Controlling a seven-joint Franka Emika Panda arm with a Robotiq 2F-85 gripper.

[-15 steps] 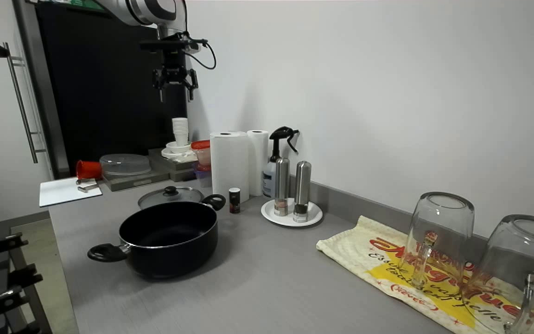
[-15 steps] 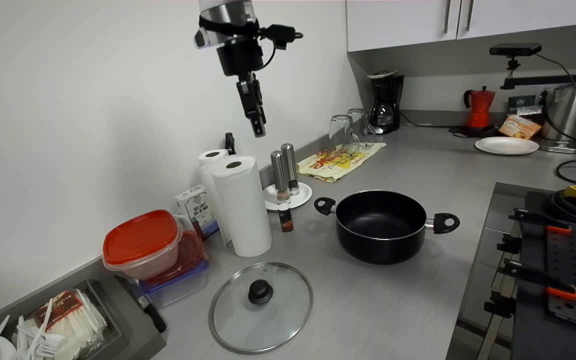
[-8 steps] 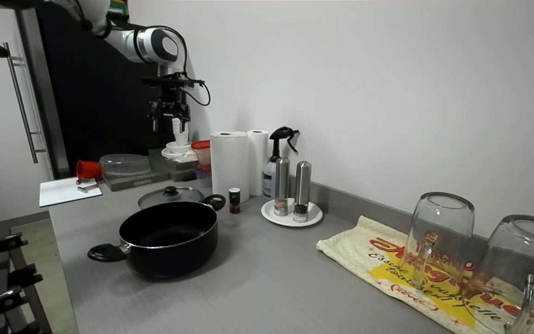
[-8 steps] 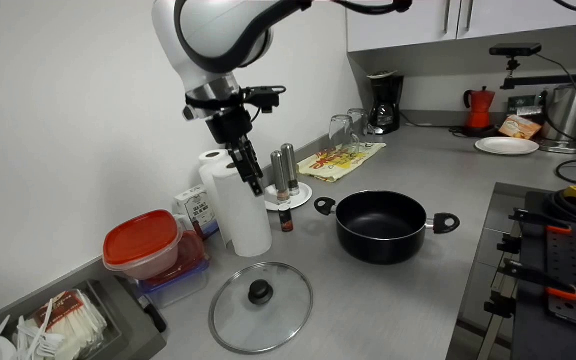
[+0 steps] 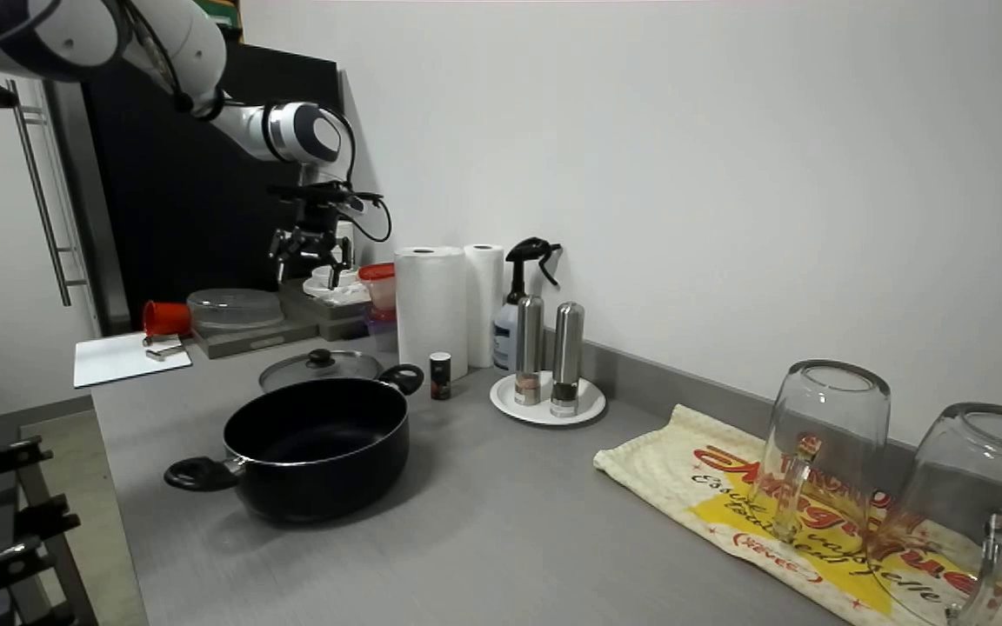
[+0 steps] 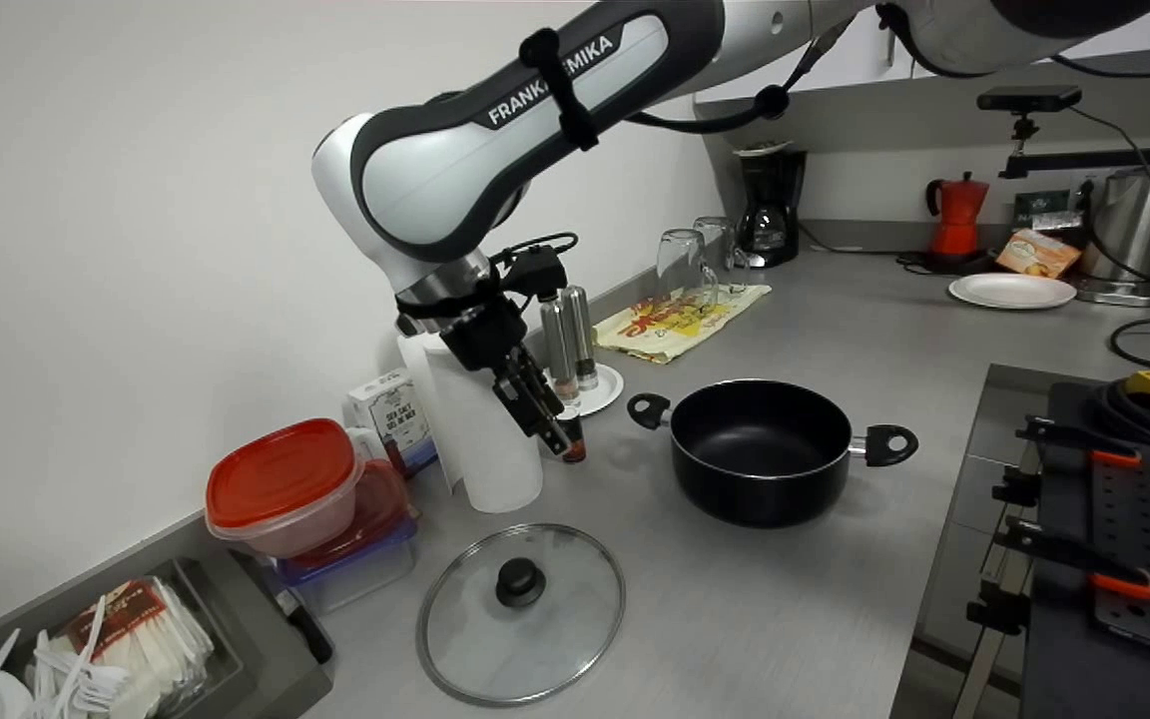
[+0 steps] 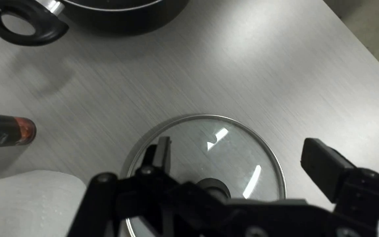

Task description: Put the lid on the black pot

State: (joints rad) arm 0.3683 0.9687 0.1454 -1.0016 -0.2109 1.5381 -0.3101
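Note:
The glass lid lies flat on the grey counter, its dark knob up. It shows in both exterior views (image 5: 288,376) (image 6: 560,634) and in the wrist view (image 7: 235,161), where the gripper body partly covers it. The black pot stands uncovered on the counter beside the lid in both exterior views (image 5: 323,478) (image 6: 760,494). The pot's side and one handle show at the top of the wrist view (image 7: 120,23). My gripper is open and empty, above the lid, fingers pointing down. It shows in both exterior views (image 5: 308,276) (image 6: 555,439) and the wrist view (image 7: 237,146).
Paper towel rolls (image 6: 500,449) and a small spice shaker (image 7: 10,130) stand close to the gripper. Two metal grinders (image 5: 567,356) stand on a white plate. Stacked plastic containers (image 6: 281,489) and a cutlery tray (image 6: 226,639) lie beyond the lid. Glass mugs (image 5: 823,452) rest on a cloth.
The arm has come down steadily toward the counter and the gripper is now much lower, tilted a little more. The lid and pot have not moved.

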